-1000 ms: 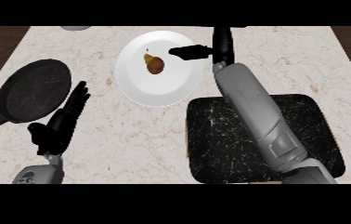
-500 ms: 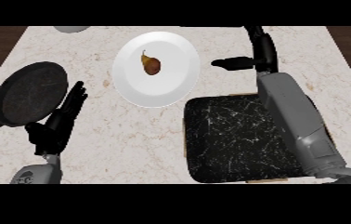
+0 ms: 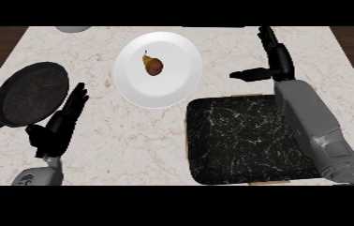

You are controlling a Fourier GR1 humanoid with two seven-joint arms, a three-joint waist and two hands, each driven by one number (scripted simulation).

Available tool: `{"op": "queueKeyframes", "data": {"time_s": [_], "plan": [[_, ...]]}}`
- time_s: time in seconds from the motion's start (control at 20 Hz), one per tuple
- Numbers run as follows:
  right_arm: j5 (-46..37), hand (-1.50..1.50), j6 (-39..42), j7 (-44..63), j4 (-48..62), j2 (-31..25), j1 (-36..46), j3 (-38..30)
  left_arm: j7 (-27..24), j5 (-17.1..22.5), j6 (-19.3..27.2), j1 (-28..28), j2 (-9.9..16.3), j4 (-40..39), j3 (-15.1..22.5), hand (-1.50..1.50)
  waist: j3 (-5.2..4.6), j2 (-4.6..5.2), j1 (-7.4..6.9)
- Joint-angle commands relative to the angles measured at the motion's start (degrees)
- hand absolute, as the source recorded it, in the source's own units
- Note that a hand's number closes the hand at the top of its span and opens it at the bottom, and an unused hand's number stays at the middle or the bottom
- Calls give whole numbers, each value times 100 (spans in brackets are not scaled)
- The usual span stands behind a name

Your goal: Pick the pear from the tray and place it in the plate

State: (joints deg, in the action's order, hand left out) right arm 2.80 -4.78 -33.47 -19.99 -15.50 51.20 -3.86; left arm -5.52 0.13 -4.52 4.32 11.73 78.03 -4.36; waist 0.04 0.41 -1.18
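Note:
A brown pear (image 3: 153, 65) lies on the white plate (image 3: 158, 90) at the counter's upper middle, with nothing touching it. My right hand (image 3: 276, 58) hangs open to the right of the plate, fingers straight and thumb pointing left, well apart from the pear. The dark marbled tray (image 3: 249, 143) sits at the lower right, partly under my right forearm, and holds nothing that I can see. My left hand (image 3: 62, 122) rests open at the lower left, fingers up.
A black round pan (image 3: 31, 94) lies at the left edge, just beside my left hand. A grey object (image 3: 72, 28) peeks in at the top left. Light marble counter (image 3: 124, 145) spreads between the hands.
My right hand has drawn away from the plate to the right and a little down. The pear stays on the plate. The left hand has not moved.

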Motion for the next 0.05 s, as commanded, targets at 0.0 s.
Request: {"op": "queueKeyframes", "data": {"time_s": [0.0], "plan": [[-17,-150,210,-142,-59,-363,-132,-117,-138,-231,195,-63,-174,-58,109,0,-2,-20,54]]}}
